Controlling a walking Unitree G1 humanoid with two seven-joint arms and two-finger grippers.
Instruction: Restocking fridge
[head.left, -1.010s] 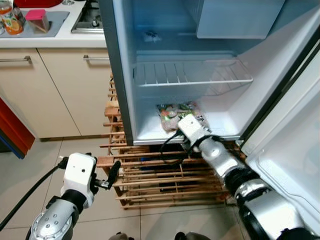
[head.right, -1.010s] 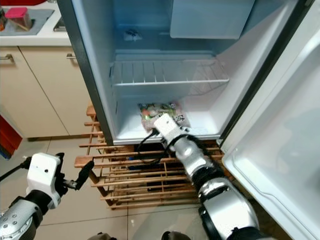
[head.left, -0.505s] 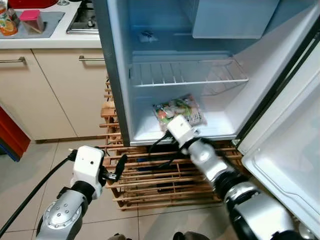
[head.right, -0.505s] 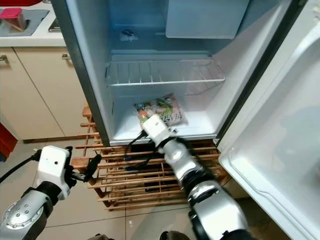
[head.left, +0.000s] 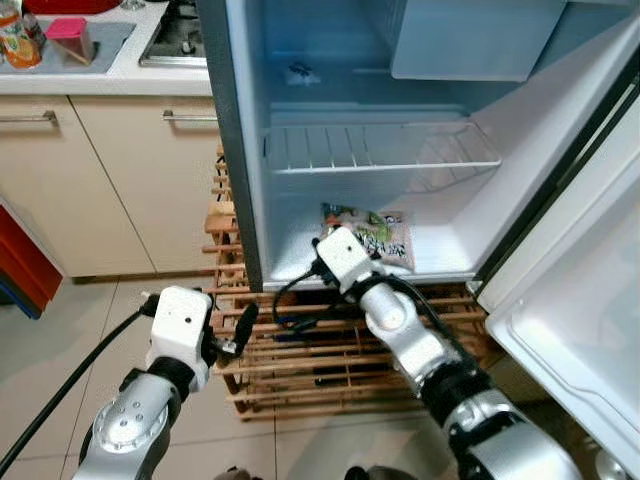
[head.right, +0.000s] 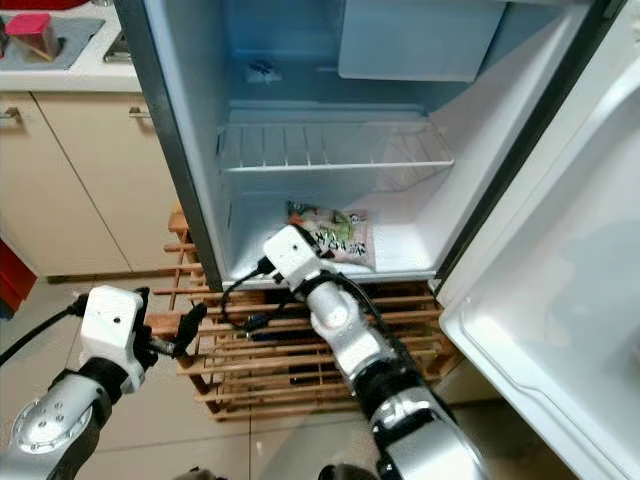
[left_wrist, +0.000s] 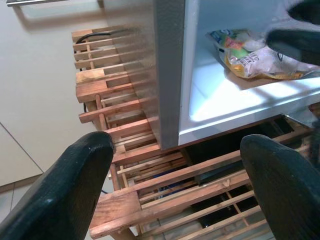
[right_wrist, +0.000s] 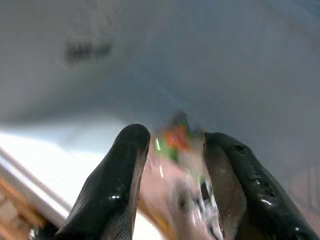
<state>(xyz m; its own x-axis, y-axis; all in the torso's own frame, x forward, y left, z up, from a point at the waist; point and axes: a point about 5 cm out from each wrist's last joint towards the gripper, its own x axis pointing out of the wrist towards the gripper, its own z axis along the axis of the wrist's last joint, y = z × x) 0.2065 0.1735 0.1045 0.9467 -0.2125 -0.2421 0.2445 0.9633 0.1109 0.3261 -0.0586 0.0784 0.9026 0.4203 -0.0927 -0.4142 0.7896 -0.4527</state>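
White fridge floor (head.left: 440, 255): your right claw (right_wrist: 175, 165) is partly open at the vegetable bag (head.left: 372, 235) near the front lip, open floor beside it. Your left claw (left_wrist: 175, 175) gapes empty over the wooden rack (head.left: 300, 350).

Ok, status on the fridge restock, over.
Right gripper partly open at food bag, fridge floor. Left gripper open, idle by wooden rack. Nothing blocking.

Bag (right_wrist: 185, 185) blurred w/ motion in right wrist view; label unreadable. Right gripper (head.left: 352, 244) fingertips hidden behind wrist housing.
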